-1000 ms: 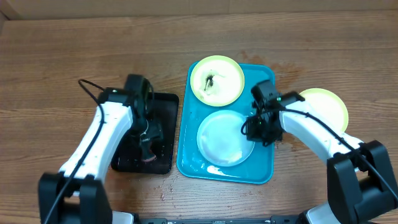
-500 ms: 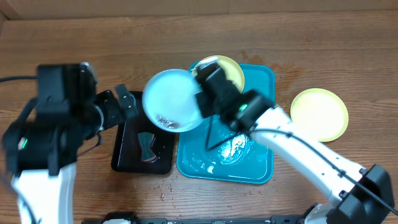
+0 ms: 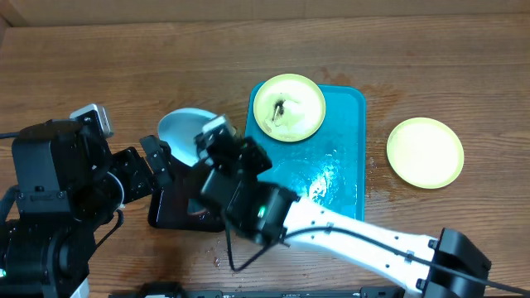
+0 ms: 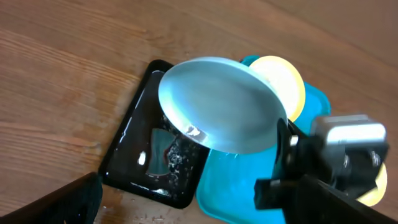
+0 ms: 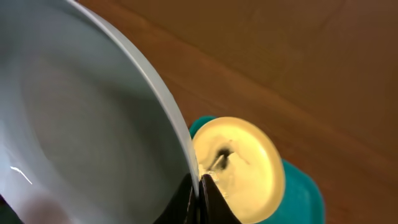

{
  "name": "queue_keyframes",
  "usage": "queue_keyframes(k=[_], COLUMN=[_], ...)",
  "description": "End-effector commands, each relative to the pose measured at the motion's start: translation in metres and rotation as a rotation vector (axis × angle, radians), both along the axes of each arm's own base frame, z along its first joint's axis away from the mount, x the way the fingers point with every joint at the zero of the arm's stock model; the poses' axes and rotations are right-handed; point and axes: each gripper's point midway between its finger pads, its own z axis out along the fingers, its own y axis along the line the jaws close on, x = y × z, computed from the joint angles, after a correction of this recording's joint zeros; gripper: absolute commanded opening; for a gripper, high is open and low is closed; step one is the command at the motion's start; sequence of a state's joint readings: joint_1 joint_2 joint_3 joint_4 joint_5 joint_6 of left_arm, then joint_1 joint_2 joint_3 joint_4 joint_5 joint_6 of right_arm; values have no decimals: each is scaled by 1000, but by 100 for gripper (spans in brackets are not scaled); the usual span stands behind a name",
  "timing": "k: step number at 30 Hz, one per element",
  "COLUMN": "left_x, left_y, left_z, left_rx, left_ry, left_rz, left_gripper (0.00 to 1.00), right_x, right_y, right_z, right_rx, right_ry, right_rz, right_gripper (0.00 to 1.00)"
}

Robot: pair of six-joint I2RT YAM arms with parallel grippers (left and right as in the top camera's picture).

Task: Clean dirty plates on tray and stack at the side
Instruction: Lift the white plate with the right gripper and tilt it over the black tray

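Three plates are accounted for. One pale yellow-green plate [image 3: 425, 151] lies alone on the bare desk toward the right edge, with no smear visible. A second yellow-green plate [image 3: 288, 106], dark-smeared at its centre, sits in the far-left corner of the turquoise tray [image 3: 344, 178]. The light blue plate [image 3: 184, 130] is off the tray and in the air, just left of the tray's left rim and above the far end of the black tray [image 4: 127, 165].

Right gripper [image 5: 198, 198]: the fingers are pinched tight on the blue plate's rim, on the side nearer the right edge of the desk (the right wrist view shows the rim running straight into the pinch). The plate is held steeply tilted, not flat.

Left gripper [image 3: 157, 161]: the fingers are spread with nothing between them, poised just left of the blue plate.

Governing relation: the blue plate lies directly right of the left fingers, with its broad face turned toward them. A few dark specks show near its lower rim in the left wrist view. The left arm is the nearer free arm.

Judgement: the placing of this plate on the black tray is the step in hand. The left arm holds no wiper and would need one before it could scrub.
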State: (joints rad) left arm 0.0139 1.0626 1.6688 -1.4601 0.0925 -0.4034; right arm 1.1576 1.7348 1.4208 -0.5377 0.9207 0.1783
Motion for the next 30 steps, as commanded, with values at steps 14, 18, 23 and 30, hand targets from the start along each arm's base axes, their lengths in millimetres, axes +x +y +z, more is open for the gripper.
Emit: queue_keyframes(k=[14, 18, 23, 30], left_x=[1, 1, 1, 1], left_y=[5, 5, 5, 5], left_z=[5, 6, 6, 6], left_rx=[36, 36, 36, 36], left_ry=[-24, -25, -25, -25], left_rz=[-3, -3, -3, -3], left_gripper=[100, 100, 100, 100], right_x=[-40, -40, -40, -40], right_y=[6, 6, 6, 6], right_z=[44, 44, 44, 44], right_rx=[-125, -125, -125, -125], right_ry=[-217, -217, -217, -217], right_rz=[-27, -27, -27, -27], right_gripper=[4, 4, 4, 4])
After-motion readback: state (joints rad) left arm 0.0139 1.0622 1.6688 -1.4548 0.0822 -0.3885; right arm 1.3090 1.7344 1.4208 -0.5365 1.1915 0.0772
